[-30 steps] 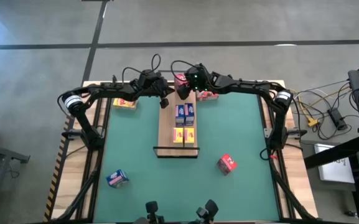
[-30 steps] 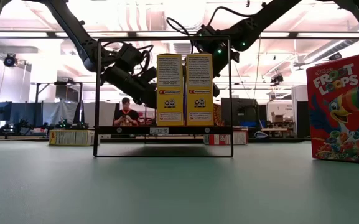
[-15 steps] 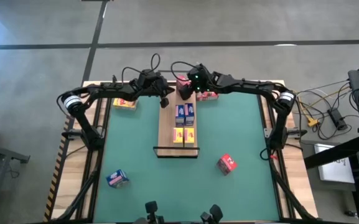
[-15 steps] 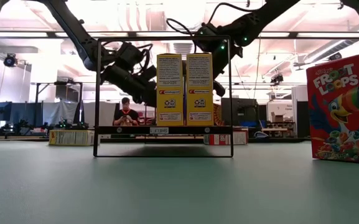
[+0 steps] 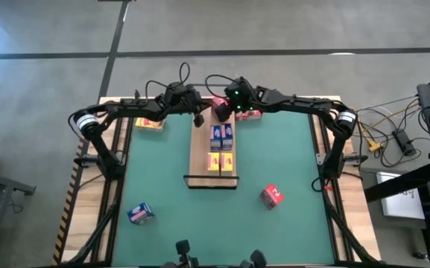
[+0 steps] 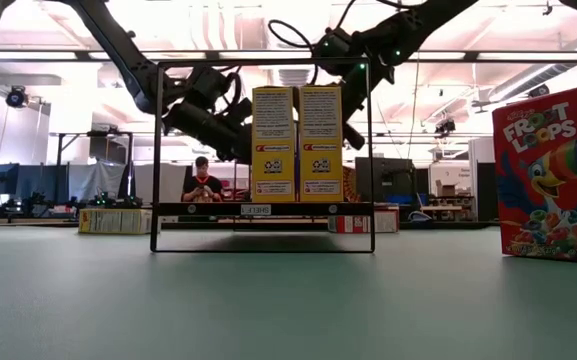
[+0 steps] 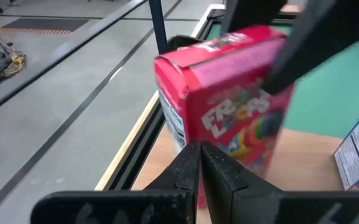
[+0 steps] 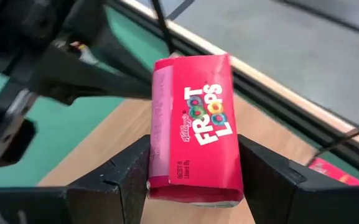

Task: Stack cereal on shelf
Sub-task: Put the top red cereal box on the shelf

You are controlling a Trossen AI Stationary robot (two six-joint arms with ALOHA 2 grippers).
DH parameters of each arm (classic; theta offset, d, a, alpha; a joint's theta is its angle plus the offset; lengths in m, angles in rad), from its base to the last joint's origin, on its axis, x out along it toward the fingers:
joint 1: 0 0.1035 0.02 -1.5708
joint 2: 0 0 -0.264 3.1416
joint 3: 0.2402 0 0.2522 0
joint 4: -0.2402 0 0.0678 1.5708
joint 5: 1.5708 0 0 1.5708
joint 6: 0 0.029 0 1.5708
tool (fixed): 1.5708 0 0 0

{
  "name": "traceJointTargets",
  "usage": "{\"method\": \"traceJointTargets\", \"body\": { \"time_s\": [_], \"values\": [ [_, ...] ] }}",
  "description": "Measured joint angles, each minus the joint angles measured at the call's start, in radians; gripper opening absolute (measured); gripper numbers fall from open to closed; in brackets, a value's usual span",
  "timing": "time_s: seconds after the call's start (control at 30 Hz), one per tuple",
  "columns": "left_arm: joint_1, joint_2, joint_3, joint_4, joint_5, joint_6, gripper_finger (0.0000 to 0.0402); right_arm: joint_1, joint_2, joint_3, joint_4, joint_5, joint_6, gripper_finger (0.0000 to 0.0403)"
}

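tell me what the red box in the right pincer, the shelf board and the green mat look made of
The red box looks like thin printed cardboard: folded flap seams, slightly glossy print. The right pincer holds it by its sides. The shelf board looks like light, matte wood, though it could be laminate; its wire frame seems black metal. The green mat looks like a smooth, matte sheet; rubber or vinyl, I can't tell.

The box (image 8: 195,127) between the black fingers (image 8: 120,180) is red with white letters and a pink side. On the pale wood shelf (image 5: 200,160), framed in thin black wire, stand two blue boxes (image 5: 223,135) and two yellow boxes (image 5: 220,161). The worktop (image 5: 162,186) wears a green mat with a light wood border. A red box (image 5: 272,196) and a blue box (image 5: 140,214) lie on the green. Both arms are black.
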State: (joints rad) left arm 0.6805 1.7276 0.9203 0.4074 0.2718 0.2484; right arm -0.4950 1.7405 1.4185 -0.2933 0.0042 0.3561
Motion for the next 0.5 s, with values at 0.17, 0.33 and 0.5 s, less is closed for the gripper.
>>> {"method": "traceJointTargets", "body": {
  "time_s": [0.17, 0.33, 0.5],
  "values": [
    [-0.002, 0.007, 0.000, 0.029, 0.000, -0.012, 0.0000, -0.001, -0.004, 0.000, -0.007, -0.050, 0.004, 0.0206],
    [-0.004, 0.007, 0.000, 0.039, 0.001, -0.014, 0.0000, -0.001, -0.016, 0.000, -0.034, -0.060, -0.001, 0.0206],
    [-0.004, 0.008, 0.000, 0.040, 0.005, -0.016, 0.0000, 0.004, -0.039, 0.000, -0.070, -0.064, -0.003, 0.0206]
  ]
}}
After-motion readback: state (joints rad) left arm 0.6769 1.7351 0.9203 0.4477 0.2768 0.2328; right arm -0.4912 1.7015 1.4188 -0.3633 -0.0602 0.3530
